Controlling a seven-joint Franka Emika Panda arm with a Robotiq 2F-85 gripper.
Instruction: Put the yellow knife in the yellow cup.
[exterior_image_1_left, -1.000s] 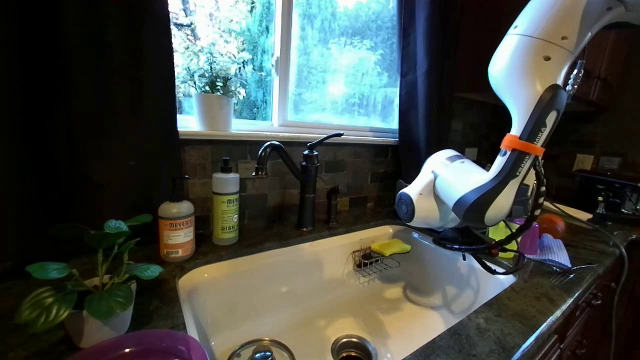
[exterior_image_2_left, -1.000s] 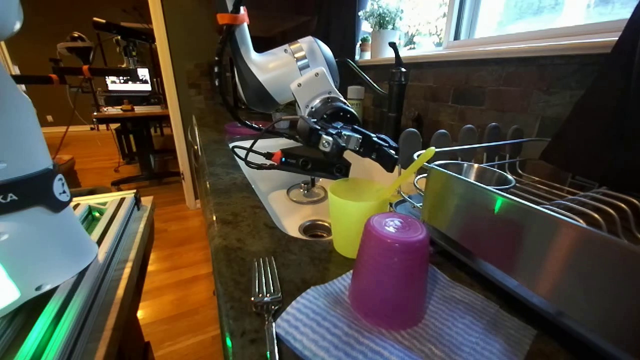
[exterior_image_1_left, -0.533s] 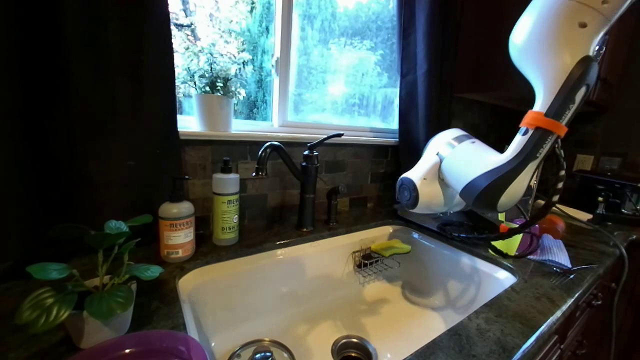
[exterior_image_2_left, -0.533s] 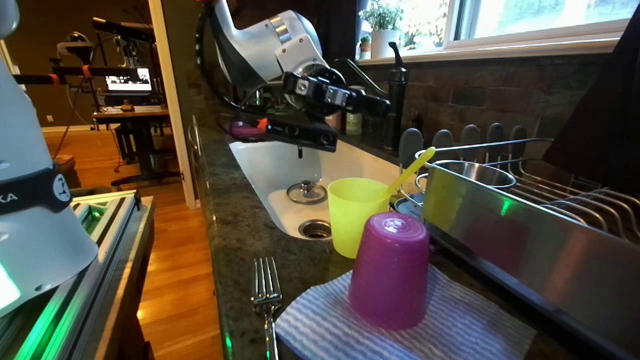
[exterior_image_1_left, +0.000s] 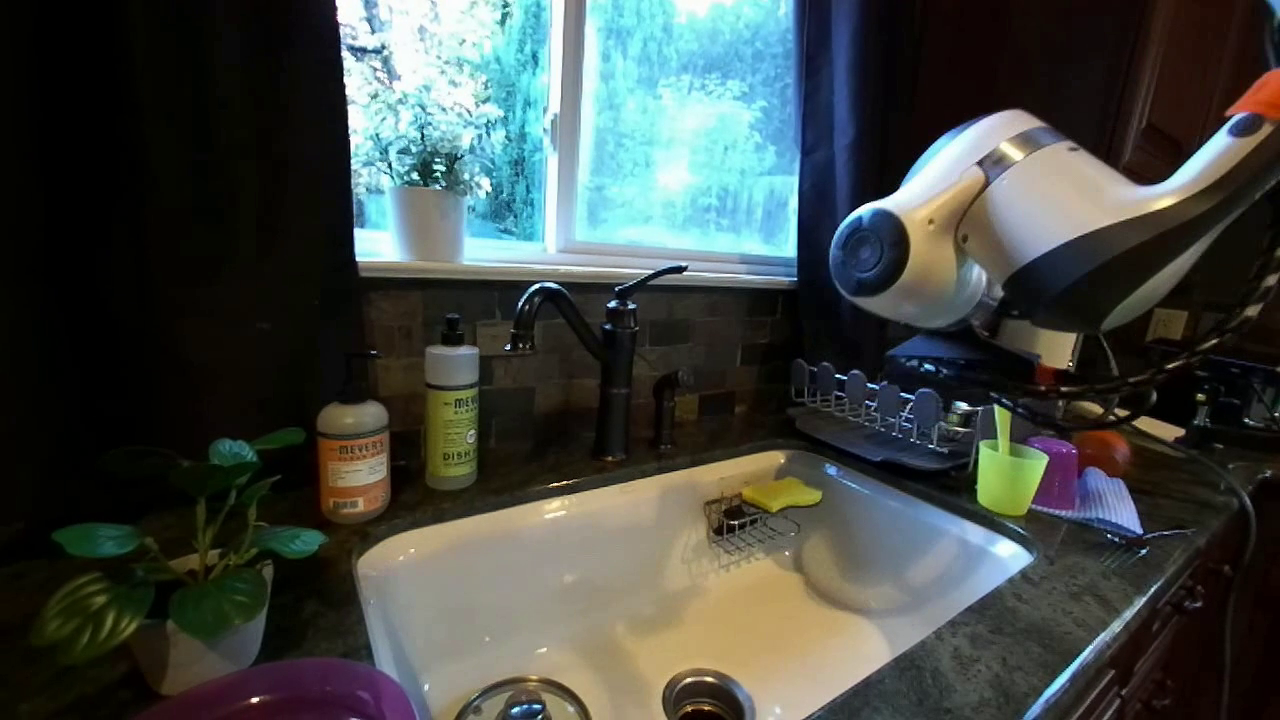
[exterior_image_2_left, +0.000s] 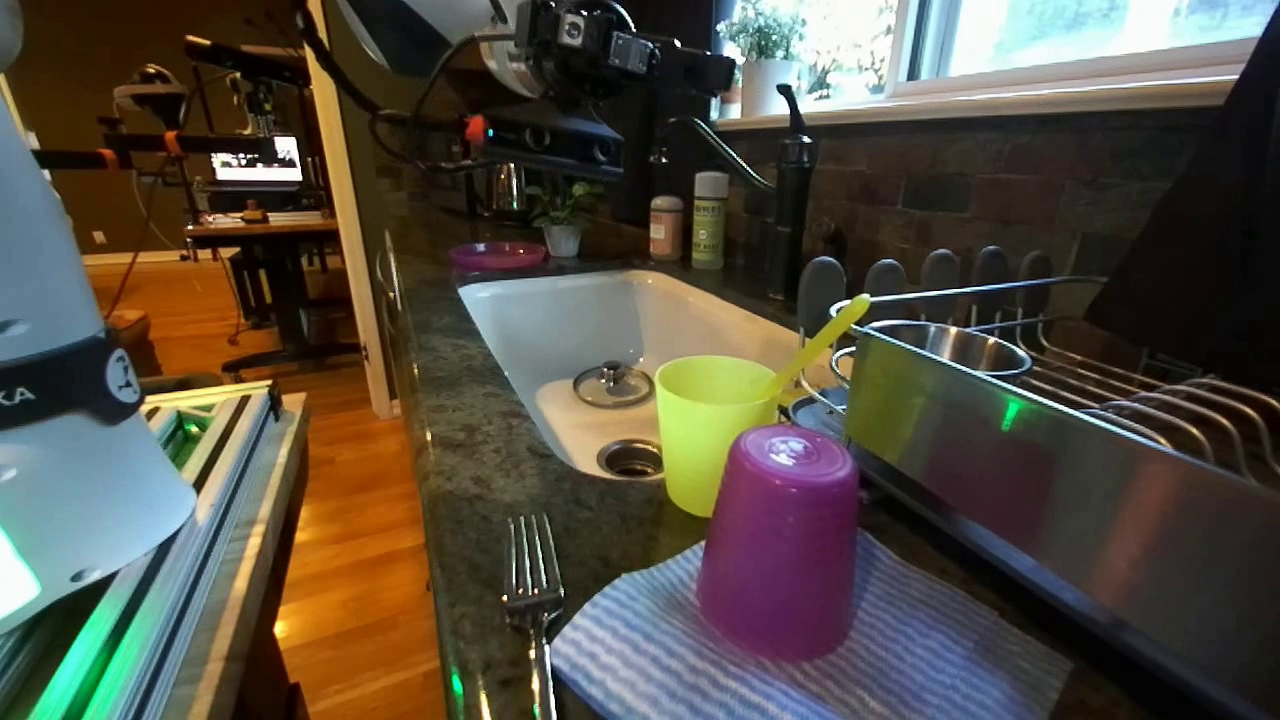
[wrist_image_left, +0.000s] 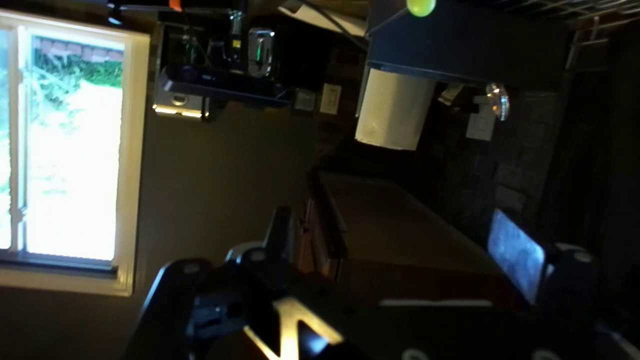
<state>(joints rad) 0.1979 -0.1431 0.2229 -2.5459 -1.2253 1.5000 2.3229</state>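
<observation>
Beside sink (exterior_image_1_left: 570, 560), knife (exterior_image_2_left: 818, 345) leans in yellow cup (exterior_image_2_left: 700, 440), upper end above rim. Your fingers (wrist_image_left: 516, 257) stand wide apart, nothing between. Knife probably light, stiff, slick; if needed, pinch its exposed end.

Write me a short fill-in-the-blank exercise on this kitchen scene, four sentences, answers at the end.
1. The knife leans inside the upright cup, which is coloured ____.
2. The upside-down cup on the striped cloth is coloured ____.
3. In the wrist view, the hand grips ____.
4. The round lid lies inside the white ____.
Missing words: yellow; purple; nothing; sink.
</observation>
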